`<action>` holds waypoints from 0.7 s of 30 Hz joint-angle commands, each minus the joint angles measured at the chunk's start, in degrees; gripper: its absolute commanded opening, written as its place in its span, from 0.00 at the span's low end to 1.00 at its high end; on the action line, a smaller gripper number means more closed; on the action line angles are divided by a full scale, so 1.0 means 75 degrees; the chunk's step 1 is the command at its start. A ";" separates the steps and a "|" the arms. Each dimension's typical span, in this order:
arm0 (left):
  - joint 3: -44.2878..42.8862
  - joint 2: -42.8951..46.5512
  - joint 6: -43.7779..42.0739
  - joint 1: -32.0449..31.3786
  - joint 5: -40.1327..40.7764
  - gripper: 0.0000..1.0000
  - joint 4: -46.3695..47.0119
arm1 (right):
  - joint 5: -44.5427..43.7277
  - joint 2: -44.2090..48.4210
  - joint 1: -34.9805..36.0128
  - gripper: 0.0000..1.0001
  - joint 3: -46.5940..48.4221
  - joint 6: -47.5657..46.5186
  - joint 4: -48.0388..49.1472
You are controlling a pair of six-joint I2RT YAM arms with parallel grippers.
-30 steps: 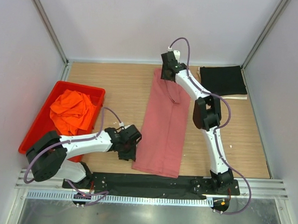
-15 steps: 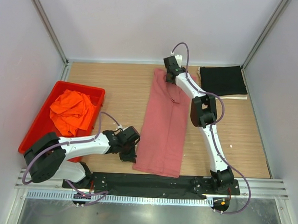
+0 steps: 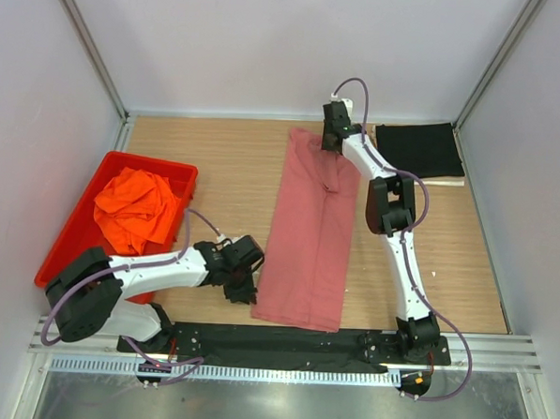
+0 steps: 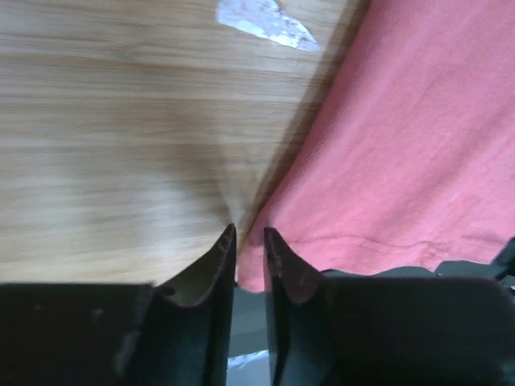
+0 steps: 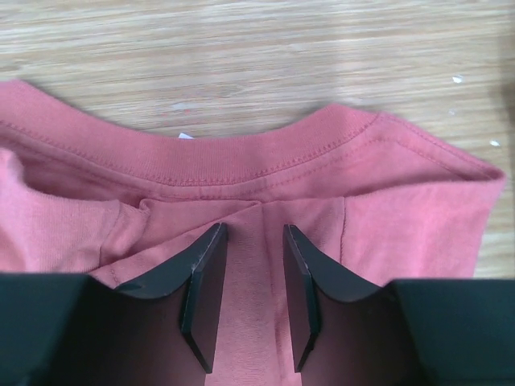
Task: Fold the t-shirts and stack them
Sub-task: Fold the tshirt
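A dusty rose-red t-shirt (image 3: 307, 230) lies as a long folded strip down the middle of the table. My left gripper (image 3: 243, 287) sits low at its near left corner (image 4: 402, 145). Its jaws (image 4: 249, 231) stand only a narrow gap apart, and the corner's tip shows in that gap. My right gripper (image 3: 333, 137) is at the far end, open, its fingers (image 5: 255, 229) straddling flat cloth just below the collar (image 5: 241, 153). A black t-shirt (image 3: 417, 149) lies folded at the back right. An orange t-shirt (image 3: 135, 207) is crumpled in the tray.
The red plastic tray (image 3: 72, 241) stands at the left edge. A black strip (image 3: 282, 341) runs along the near edge between the arm bases. White walls close the table on three sides. Bare wood lies between the tray and the rose shirt.
My right gripper has moved right along the shirt's collar end. My left gripper has shifted slightly toward the near corner and its jaws have narrowed. The shirt has barely moved.
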State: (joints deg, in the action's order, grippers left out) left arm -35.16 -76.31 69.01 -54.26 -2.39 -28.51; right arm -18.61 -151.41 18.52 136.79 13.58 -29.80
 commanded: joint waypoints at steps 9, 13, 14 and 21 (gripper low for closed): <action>-0.3186 -0.0312 -0.1805 0.0460 0.2100 0.34 -0.2586 | 0.3054 0.1181 -0.0512 0.43 -0.0661 -0.0194 0.0564; -0.3585 -0.0711 -0.2497 0.0999 0.1844 0.34 -0.2410 | 0.3466 0.1181 -0.0583 0.43 -0.0626 -0.0240 0.0505; -0.3597 -0.0770 -0.2591 0.1255 0.1727 0.34 -0.2328 | 0.3454 0.1169 -0.0606 0.42 -0.0614 -0.0264 0.0482; -0.3691 -0.1285 -0.3096 0.1961 0.0894 0.33 -0.1707 | 0.3407 0.1029 -0.0735 0.43 -0.0591 -0.0534 0.0306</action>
State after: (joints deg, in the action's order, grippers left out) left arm -60.86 -85.38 49.25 -40.14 7.01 -43.66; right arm 5.15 -146.87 13.37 131.76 11.31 -27.70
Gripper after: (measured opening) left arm 0.333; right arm 0.425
